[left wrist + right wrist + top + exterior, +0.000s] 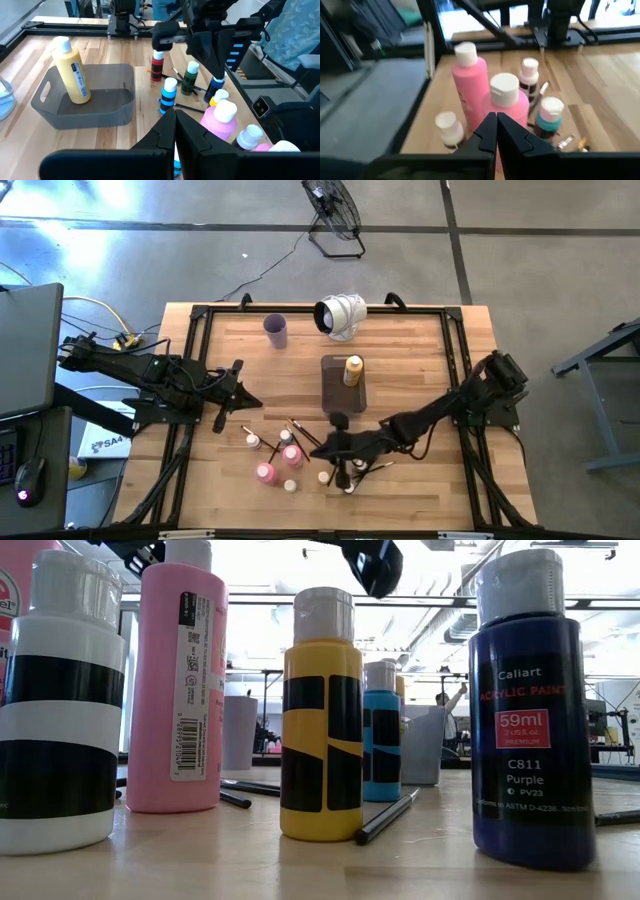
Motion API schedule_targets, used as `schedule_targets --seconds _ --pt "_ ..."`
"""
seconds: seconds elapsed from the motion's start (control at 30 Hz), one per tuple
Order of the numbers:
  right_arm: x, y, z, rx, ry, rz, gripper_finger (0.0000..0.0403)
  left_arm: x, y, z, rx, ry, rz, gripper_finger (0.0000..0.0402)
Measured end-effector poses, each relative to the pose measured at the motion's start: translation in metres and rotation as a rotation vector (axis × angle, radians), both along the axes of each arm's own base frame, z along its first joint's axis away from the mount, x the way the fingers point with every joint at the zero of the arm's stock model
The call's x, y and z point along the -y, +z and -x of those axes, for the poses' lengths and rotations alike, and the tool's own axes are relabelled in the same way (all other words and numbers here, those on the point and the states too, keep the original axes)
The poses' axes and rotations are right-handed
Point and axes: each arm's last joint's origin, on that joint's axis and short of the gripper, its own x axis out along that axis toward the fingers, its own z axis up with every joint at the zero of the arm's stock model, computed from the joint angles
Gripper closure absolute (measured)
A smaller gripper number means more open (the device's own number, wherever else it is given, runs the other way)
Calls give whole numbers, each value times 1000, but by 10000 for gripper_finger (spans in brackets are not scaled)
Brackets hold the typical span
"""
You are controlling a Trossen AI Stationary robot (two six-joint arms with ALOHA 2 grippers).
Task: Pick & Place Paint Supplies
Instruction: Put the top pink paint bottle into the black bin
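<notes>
Several small paint bottles stand upright on the wood near the table's front edge, among them a pink one [265,473] [470,85], a yellow one [320,730] and a purple one [525,730]. Thin paintbrushes [300,430] [385,820] lie flat between them. An orange-yellow bottle [353,370] [72,70] stands on its base in the clear grey tray [335,402] [100,112]. My right gripper [318,450] [496,122] hovers shut above the bottle group with nothing in it. My left gripper [245,392] [175,120] waits shut at the table's left.
A lilac cup [276,330] and a white object lying on its side [340,315] stand at the far edge. A black frame [195,340] runs around the tabletop. Bare wood lies right of the tray.
</notes>
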Motion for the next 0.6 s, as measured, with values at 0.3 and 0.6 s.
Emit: schedule_targets --seconds 0.3,0.6 --pt "5 8 -6 -15 27 51 400 0 0 0 -2 0 0 396" --pt "18 7 -11 -21 33 49 356 1 -3 -1 -41 -25 35 396"
